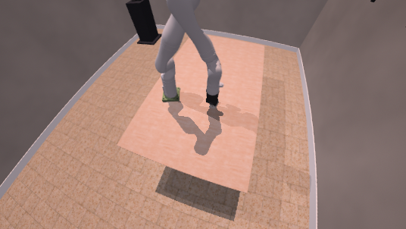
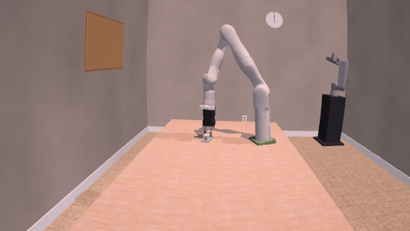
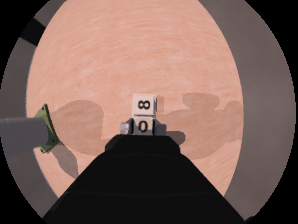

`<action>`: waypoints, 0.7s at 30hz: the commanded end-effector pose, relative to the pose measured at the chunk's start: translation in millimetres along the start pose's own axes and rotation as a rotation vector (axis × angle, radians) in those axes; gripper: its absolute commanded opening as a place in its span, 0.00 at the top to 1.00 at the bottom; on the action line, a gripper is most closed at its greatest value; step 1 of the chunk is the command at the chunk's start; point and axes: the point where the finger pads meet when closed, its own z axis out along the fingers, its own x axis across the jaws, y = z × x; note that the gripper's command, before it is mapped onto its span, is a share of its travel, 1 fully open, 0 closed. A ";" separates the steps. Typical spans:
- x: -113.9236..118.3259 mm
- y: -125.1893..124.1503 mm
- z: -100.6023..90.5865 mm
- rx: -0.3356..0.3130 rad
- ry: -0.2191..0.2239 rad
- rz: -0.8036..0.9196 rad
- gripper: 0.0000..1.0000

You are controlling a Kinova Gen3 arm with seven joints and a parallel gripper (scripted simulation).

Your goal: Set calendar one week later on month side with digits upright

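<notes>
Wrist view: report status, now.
Gripper low, fingers flanking the 0 cube; grip unconfirmed. 8 cube beside it, outside the fingers. No obstruction seen near the cubes.

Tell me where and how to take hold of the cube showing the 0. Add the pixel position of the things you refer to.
Best from straight above, I'd say: set the fingers (image 2: 210, 131) on the 0 cube's (image 3: 143, 126) left and right sides in the wrist view. Those sides are flat and opposite, while the 8 cube (image 3: 144, 104) stands close against its far side, leaving little room there.
</notes>
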 end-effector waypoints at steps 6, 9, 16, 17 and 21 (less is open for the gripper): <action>0.4 0.0 -3.4 0.000 0.001 0.000 0.40; 0.4 0.0 -5.0 0.000 0.001 0.000 0.40; 0.4 0.0 -26.6 0.000 0.001 0.000 0.40; 0.4 0.0 -31.0 0.000 0.001 0.000 0.40; 0.4 0.0 -50.2 0.000 0.001 0.000 0.40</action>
